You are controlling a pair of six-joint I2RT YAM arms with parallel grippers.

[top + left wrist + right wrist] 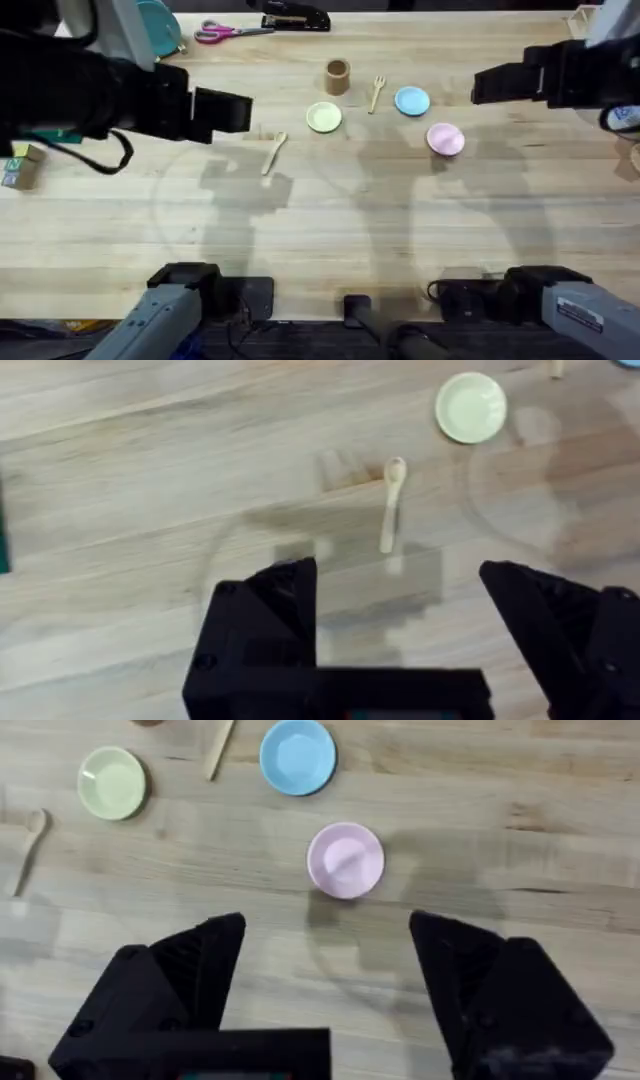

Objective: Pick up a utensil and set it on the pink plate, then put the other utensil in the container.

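One wooden tabletop [330,220] carries everything listed. Two arms hang above it, both empty: the left gripper [400,615] has its jaws spread wide over bare wood near the spoon, and the right gripper [328,970] is likewise wide, poised near the pink plate.

Three small round plates: one yellow-green plate [323,117], one light blue plate [412,101], one pink plate [445,139], the last sitting nearest the right arm and bare. One brown container [337,76] stands upright beyond the yellow-green plate, apart from it. Two wooden utensils: one fork [377,92] lying between container and blue plate, touching neither; one spoon [274,153] lying on the wood, off to the left of the yellow-green plate.

By view: overhead alone takes in the pink-handled scissors [228,31], the black stapler [296,17] and the whole container. The left wrist view gives the spoon in most detail, bowl toward the yellow-green plate. The right wrist view gathers all three plates, plus the fork's handle and the spoon at its edges.
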